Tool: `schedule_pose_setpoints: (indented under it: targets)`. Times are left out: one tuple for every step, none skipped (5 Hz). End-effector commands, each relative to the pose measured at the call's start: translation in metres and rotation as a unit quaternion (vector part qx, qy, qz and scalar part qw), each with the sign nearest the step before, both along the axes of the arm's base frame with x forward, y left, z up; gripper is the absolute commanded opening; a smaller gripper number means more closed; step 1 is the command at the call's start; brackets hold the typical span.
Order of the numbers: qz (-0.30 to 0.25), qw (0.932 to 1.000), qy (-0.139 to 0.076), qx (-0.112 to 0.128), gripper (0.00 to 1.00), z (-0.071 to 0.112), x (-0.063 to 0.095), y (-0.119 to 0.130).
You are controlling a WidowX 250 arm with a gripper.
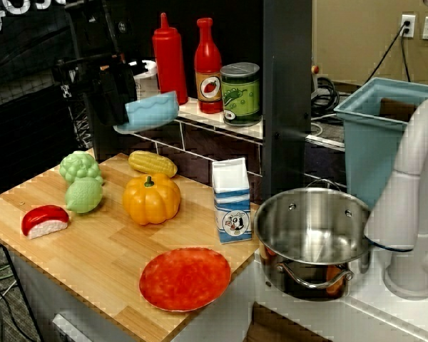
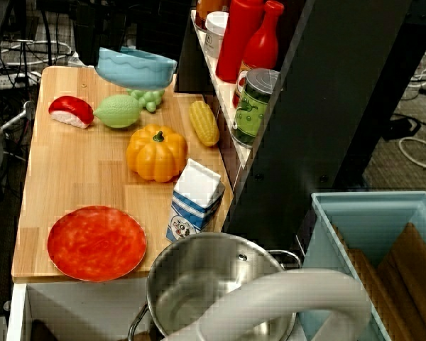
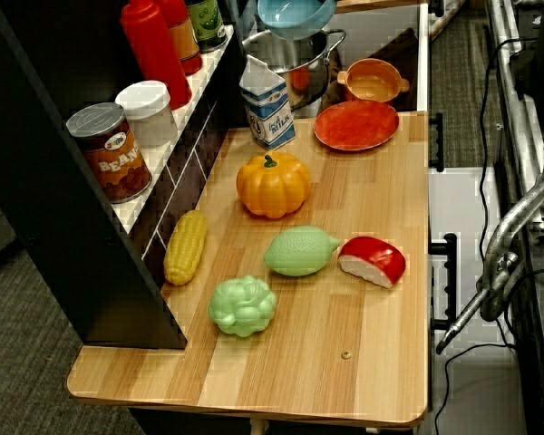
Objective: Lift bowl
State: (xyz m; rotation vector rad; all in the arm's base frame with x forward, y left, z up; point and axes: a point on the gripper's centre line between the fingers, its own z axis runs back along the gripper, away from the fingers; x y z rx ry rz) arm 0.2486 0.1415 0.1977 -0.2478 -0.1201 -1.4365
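Bowl (image 1: 151,112), light blue, tilted, held in air above middle of desk, clear of surface. End effector (image 1: 113,91), dark, closed on bowl's rim at its left side in front view. Side view: bowl (image 2: 135,67) hangs over area around pumpkin. Resting on desk: pumpkin (image 1: 151,199), corn (image 1: 153,163), milk carton (image 1: 231,200), red plate (image 1: 185,278) near front edge. Steel pot (image 1: 312,239) just beside desk, right of plate.
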Motion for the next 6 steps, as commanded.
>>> schedule_pose_setpoints:
  targets:
    - [0.004, 0.9992, -0.034, 0.021, 0.00, 0.0231, -0.0002, 0.0067]
    - [0.005, 0.9992, -0.034, 0.021, 0.00, 0.0234, 0.0004, 0.0072]
    - [0.005, 0.9992, -0.036, 0.020, 0.00, 0.0242, 0.0000, 0.0075]
    - [0.006, 0.9992, -0.036, 0.018, 0.00, 0.0250, 0.0004, 0.0083]
    - [0.008, 0.9991, -0.037, 0.018, 0.00, 0.0251, 0.0008, 0.0090]
    - [0.009, 0.9992, -0.036, 0.018, 0.00, 0.0253, 0.0007, 0.0097]
